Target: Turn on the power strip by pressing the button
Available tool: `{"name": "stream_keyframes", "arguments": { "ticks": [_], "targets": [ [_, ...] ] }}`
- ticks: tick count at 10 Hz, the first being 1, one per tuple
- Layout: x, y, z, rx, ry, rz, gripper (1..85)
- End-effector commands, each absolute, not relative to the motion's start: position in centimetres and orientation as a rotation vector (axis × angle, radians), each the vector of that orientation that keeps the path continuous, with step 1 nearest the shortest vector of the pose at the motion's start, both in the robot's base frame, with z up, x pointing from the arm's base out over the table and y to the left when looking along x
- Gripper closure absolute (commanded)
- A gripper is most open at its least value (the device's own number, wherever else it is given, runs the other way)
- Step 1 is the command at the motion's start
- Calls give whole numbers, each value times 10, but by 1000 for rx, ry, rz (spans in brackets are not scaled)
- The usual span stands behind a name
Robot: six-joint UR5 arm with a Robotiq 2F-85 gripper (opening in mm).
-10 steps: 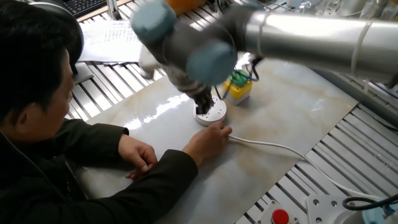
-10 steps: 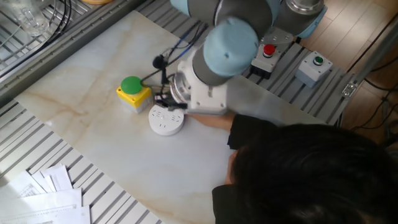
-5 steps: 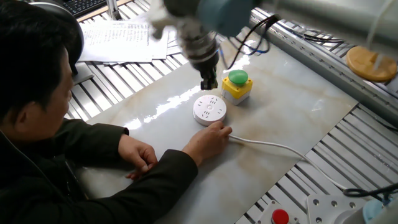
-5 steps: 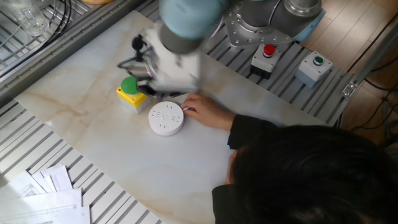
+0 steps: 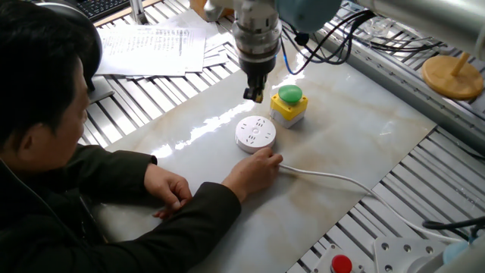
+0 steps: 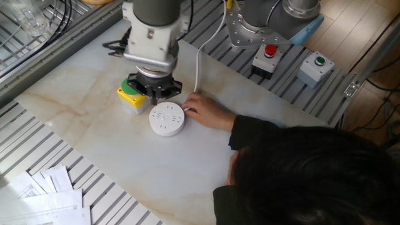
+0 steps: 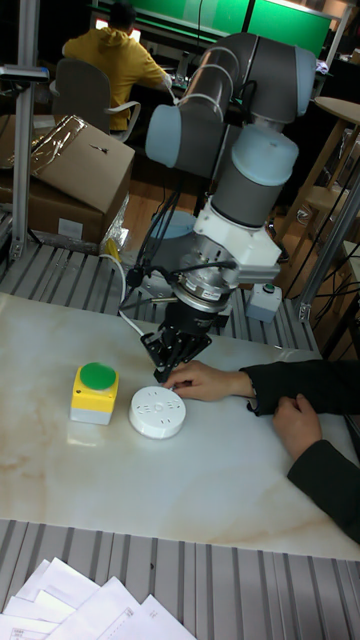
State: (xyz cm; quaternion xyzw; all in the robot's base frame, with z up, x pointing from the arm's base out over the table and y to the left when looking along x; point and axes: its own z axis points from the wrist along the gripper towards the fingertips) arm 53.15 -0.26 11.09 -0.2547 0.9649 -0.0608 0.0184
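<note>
The power strip [image 5: 255, 133] is sitting flat around the middle of the marble tabletop [image 5: 356, 129], just beside the yellow box with the green dome [image 5: 289, 105], with its white cable [image 5: 333, 179] trailing off toward the tabletop's near edge in the one fixed view. It's a hard plastic puck, so I'm guessing it's light and stiff and would be sliding around on that glossy slab under any sideways shove. No need to grab it really, a straight-down poke on the button is the way. I can't pick out the button itself from here. A person's hand [image 5: 256, 168] is touching the puck's rim, probably steadying it.

The gripper [image 5: 253, 94] is hanging above the strip's far side, pointing straight down from the wrist, not touching anything. The fingers are pressed together.
</note>
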Motion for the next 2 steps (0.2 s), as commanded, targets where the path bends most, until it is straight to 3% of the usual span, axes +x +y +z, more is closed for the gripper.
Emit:
{"name": "stream_keyframes", "arguments": {
  "ticks": [1, 2],
  "targets": [
    [546, 0, 111, -715, 2962, -149, 847],
    [550, 3, 111, -714, 2957, -145, 847]
  ]
}}
